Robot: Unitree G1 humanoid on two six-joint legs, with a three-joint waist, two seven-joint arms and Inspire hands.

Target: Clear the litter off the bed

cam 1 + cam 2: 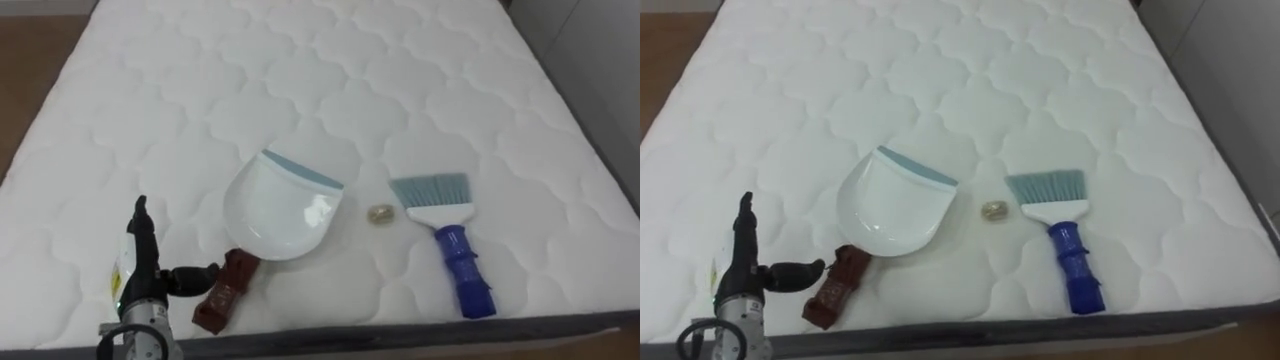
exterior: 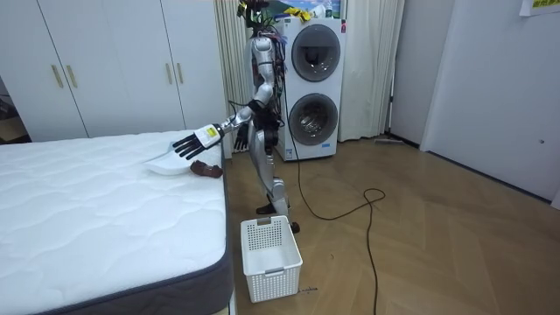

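A white dustpan (image 1: 280, 210) with a brown handle (image 1: 225, 292) lies on the white quilted mattress (image 1: 300, 70) near its front edge. To its right rests a small crumpled scrap (image 1: 380, 214), then a brush (image 1: 447, 225) with pale blue bristles and a blue handle pointing at me. My left hand (image 1: 140, 262) hovers at the lower left, open, fingers straight and thumb stretched toward the brown handle without touching it. In the room view I stand at the bed's side with that left hand (image 2: 188, 144) held out over the dustpan (image 2: 164, 163). My right hand (image 2: 238, 136) stays low by my waist.
A white laundry basket (image 2: 269, 249) stands on the wooden floor by the bed's corner. Stacked washing machines (image 2: 315, 79) and white wardrobes (image 2: 105, 61) line the wall behind me. The mattress's dark edge (image 1: 420, 332) runs along the front.
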